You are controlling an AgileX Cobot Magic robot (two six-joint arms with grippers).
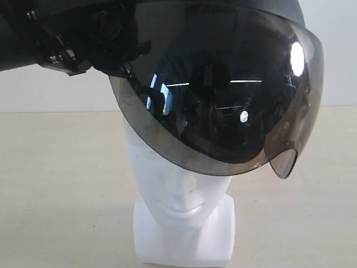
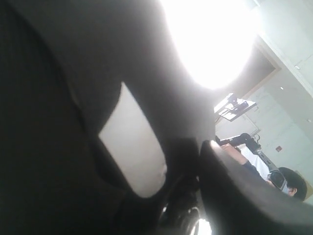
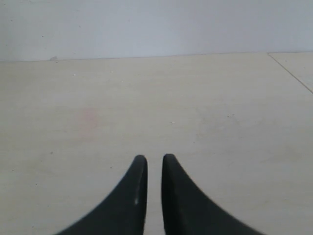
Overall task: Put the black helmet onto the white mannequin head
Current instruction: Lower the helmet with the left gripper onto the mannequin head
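Observation:
The black helmet (image 1: 223, 84) sits tilted over the top of the white mannequin head (image 1: 181, 190), and its smoky visor covers the face down to the nose. My left gripper (image 1: 114, 58) is a dark mass against the helmet's side rim at the upper left; its jaws are hidden there. Up close in the left wrist view are the helmet's dark lining (image 2: 63, 88) with its white label (image 2: 132, 147) and one dark finger (image 2: 244, 196). Over bare table, away from both, my right gripper (image 3: 154, 159) has its fingers nearly together with nothing between them.
The mannequin's square base (image 1: 184, 234) stands on a pale wooden table (image 1: 56, 184) before a white wall. The left wrist view catches a masked person (image 2: 288, 181) and a stand with equipment (image 2: 234, 105) in the background. A table seam (image 3: 293, 73) runs at the far right.

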